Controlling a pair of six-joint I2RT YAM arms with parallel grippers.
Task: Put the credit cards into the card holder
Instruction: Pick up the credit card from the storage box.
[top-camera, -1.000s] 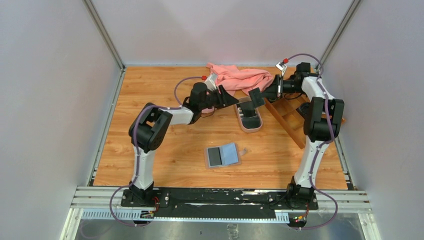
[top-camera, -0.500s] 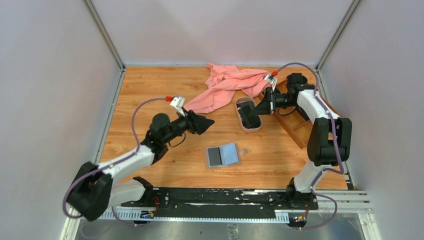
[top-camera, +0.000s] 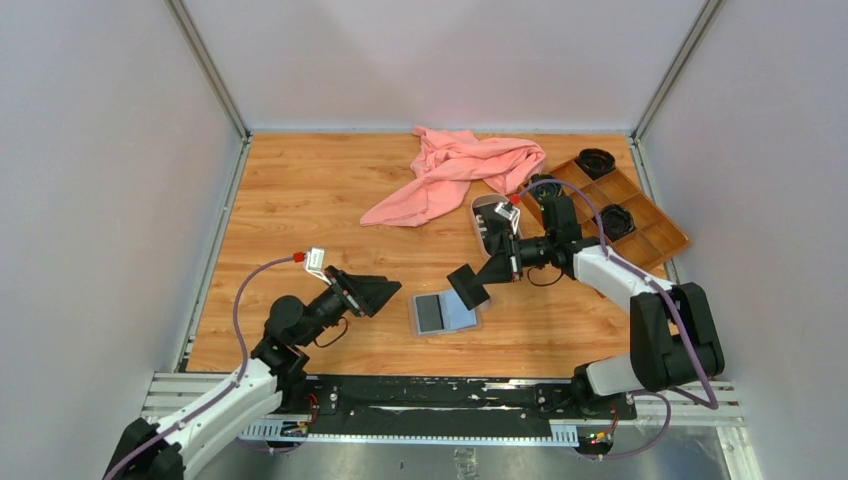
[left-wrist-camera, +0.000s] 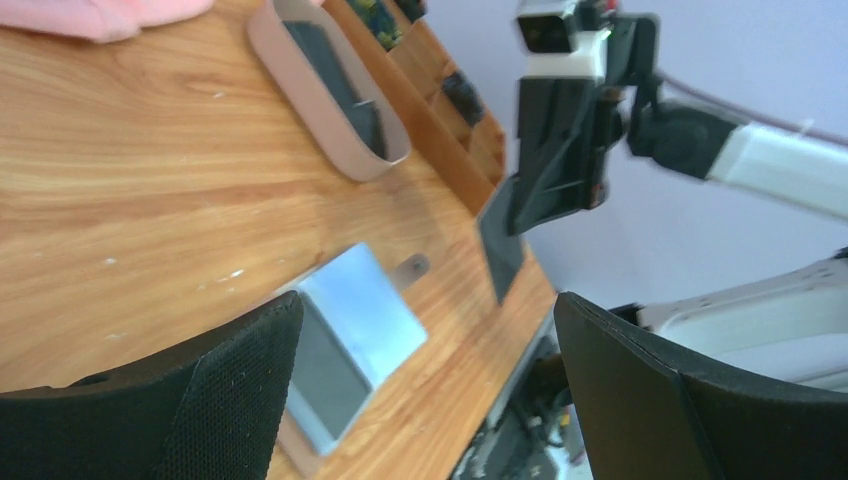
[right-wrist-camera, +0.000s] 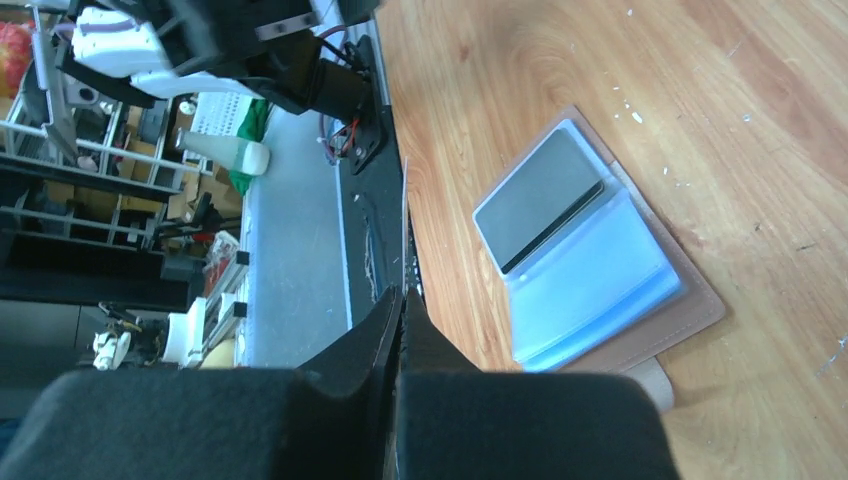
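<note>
Right gripper (top-camera: 487, 272) on our rig is pinched shut on a dark credit card (top-camera: 464, 286), hanging just over the open card holder (top-camera: 462, 312) on the table (top-camera: 300, 200); our left gripper (top-camera: 392, 292) sits wide open and empty just beside it.

open card holder (top-camera: 460, 308), dark card (top-camera: 432, 314) inside

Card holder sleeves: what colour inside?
The card holder has pale grey-blue clear sleeves and a pinkish-tan cover edge. The right wrist view shows it best.
</note>
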